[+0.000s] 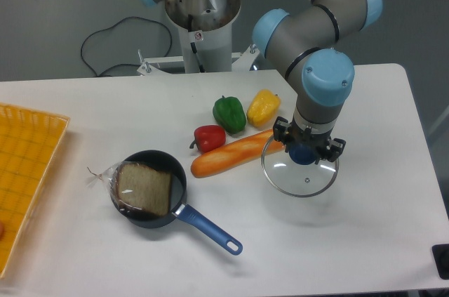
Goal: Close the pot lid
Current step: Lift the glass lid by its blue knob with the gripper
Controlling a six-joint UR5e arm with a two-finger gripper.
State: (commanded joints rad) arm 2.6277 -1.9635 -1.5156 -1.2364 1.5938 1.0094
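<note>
The gripper (pixel 304 149) stands straight down over the lid (pixel 300 170), its fingers set on either side of the blue knob (pixel 303 154); they already clamp it. The lid hangs to the right above the table (pixel 365 234), its left rim showing just beside the tip of the carrot (pixel 233 154). The pot (pixel 149 189) sits well apart to the left and nearer, with a wrapped slice of bread (pixel 143 188) inside and its blue handle (pixel 209 229) pointing near-right.

To do this step well, the grip should be centred on the knob so the glass hangs level. The lid probably needs to stay clear of the carrot during any travel left. Over the pot, the rims should match all round; the bread's plastic wrap, which sticks out past the left rim, may keep the lid from seating flat
</note>
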